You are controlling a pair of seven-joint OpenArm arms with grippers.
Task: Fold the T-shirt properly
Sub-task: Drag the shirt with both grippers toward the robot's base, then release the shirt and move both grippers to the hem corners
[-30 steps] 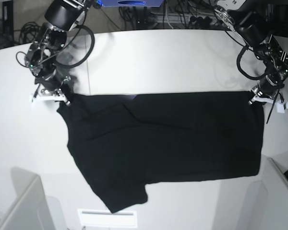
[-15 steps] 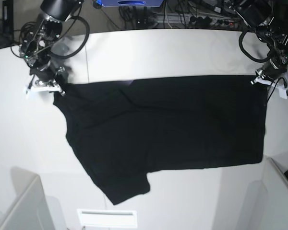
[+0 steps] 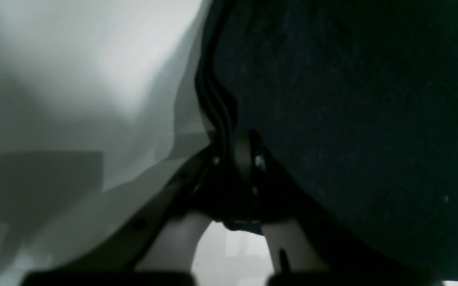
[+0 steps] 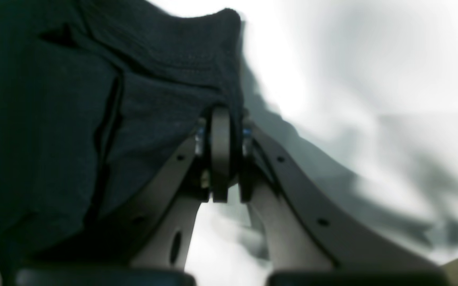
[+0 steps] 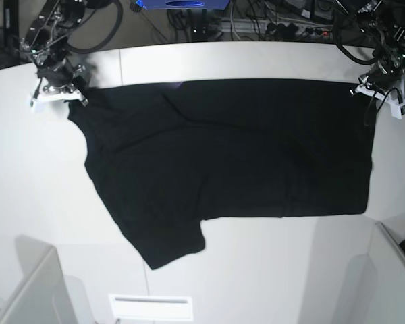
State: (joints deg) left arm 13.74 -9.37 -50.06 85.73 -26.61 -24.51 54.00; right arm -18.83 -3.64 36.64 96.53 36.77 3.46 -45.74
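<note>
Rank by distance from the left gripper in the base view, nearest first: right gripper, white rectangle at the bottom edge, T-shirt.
1. T-shirt: pinched in the left gripper.
2. White rectangle: bottom.
3. Right gripper: opposite upper corner, farthest.

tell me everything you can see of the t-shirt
The T-shirt is one wide black piece of soft-looking cloth with no print showing. It lies across the white table, its far edge running nearly straight between the two grippers. Creases run across the end by the right arm, where a flap reaches toward the near side; the other end looks smoother. The left gripper is shut on one far corner and the right gripper on the other.
</note>
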